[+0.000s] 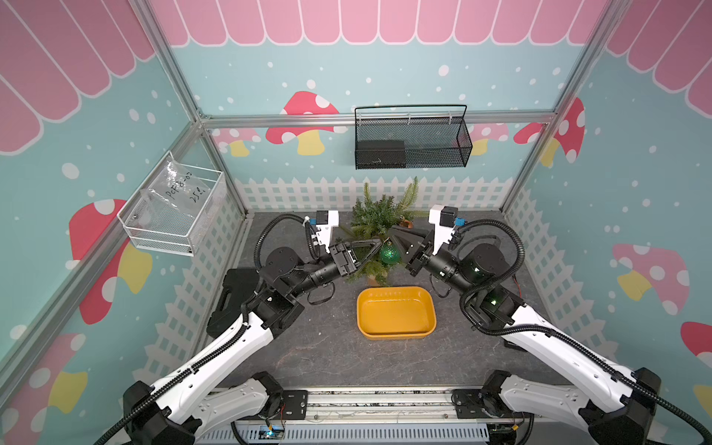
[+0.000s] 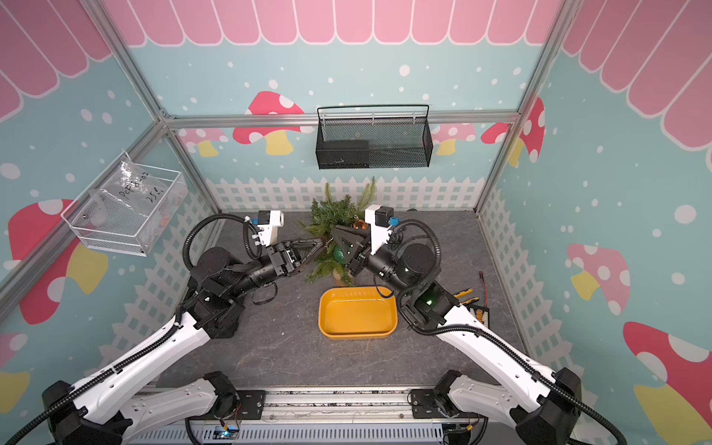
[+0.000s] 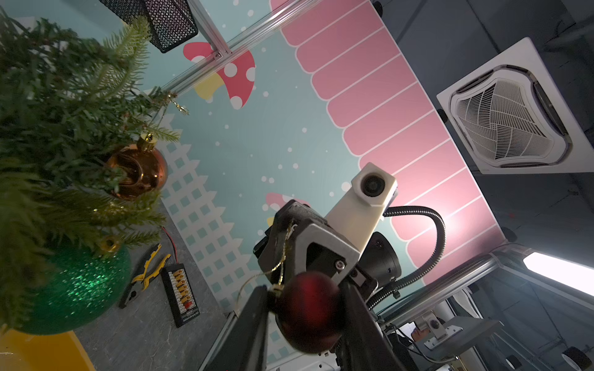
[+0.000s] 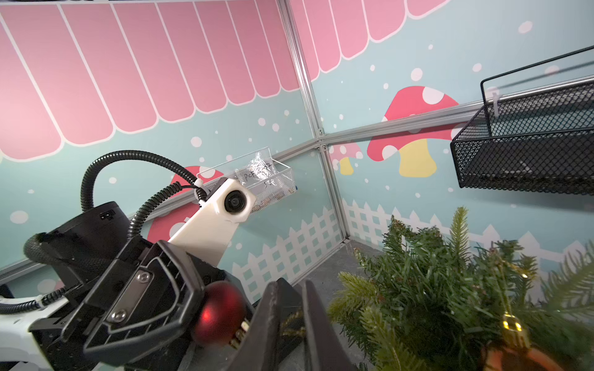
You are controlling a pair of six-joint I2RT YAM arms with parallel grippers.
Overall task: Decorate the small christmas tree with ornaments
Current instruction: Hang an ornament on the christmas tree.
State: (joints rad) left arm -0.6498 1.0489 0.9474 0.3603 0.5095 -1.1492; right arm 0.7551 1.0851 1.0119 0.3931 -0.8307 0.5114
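Two end effectors meet in front of the small christmas tree (image 1: 375, 217). On its left, the left end effector (image 1: 376, 243) clamps the dark red ball (image 3: 308, 308) steady; the green ball (image 1: 389, 253) hangs low on its front; on its right, the right end effector (image 4: 292, 289), slightly open, seemingly has its fingers around the gold loop (image 3: 283, 257) to hook a branch.

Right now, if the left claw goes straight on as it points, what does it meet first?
Probably the right claw, nearly tip to tip with it; exact depth is unclear.
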